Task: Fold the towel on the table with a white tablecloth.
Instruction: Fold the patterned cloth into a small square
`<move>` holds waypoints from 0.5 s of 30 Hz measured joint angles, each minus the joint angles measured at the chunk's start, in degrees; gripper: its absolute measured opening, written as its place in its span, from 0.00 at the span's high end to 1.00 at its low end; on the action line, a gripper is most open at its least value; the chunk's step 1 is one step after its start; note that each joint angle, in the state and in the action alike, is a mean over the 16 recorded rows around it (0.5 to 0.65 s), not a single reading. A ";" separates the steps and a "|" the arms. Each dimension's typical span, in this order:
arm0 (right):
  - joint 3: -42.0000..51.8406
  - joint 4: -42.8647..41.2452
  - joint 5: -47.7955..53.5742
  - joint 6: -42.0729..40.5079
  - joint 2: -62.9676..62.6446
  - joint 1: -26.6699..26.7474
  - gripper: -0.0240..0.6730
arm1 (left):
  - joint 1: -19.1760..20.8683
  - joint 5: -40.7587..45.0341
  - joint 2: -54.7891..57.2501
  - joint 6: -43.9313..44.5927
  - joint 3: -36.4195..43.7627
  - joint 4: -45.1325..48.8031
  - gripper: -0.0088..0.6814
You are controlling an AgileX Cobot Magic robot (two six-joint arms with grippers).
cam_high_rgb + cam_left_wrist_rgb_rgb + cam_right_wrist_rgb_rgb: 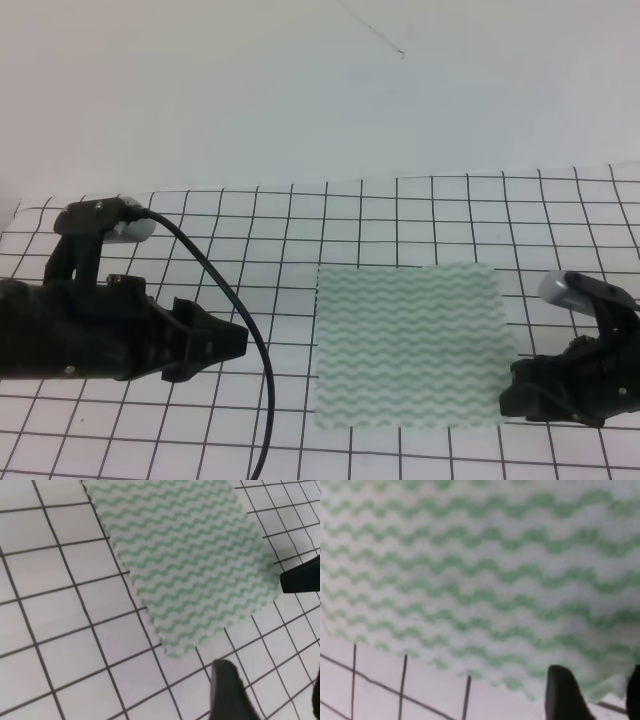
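— Where does the towel (408, 345) lie?

— Flat and spread out on the tablecloth (250, 230), right of the middle of the table (90, 440) and toward its near edge. Its wavy mint-green and white stripes run across it, and its edges sit nearly square to the black grid lines.

— And the left gripper (232, 340)?

— It points toward the towel's left edge but stays apart from it, with bare tablecloth squares between. In the left wrist view one dark finger (230, 692) rises at the bottom and a sliver of the other shows at the right border, with a wide gap of grid between them, so the jaws stand parted. They hold nothing (the towel's near left corner lies just beyond the visible finger, untouched).

— The right gripper (512, 398)?

— It sits low at the towel's near right corner, at or touching the cloth's edge in the high view. The right wrist view shows the striped cloth filling almost the whole picture, with one dark finger (565, 692) and part of the other at the bottom right. There is a gap between them, so the jaws are apart, and the towel's edge lies in that gap. Whether the fingers press on the cloth I cannot tell.

— Anything else?

— A black cable (235, 330) loops down from the left arm across the tablecloth to the near edge.
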 joint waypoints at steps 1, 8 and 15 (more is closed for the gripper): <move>0.00 0.24 -0.08 0.13 0.00 0.00 0.56 | 0.00 0.02 0.00 0.02 0.00 0.00 0.50; 0.02 1.54 -0.49 1.03 0.00 0.00 0.54 | 0.00 0.11 0.00 0.06 0.00 0.00 0.50; 0.02 1.65 -0.39 1.49 0.00 0.00 0.61 | 0.00 0.20 0.00 0.02 0.00 0.00 0.50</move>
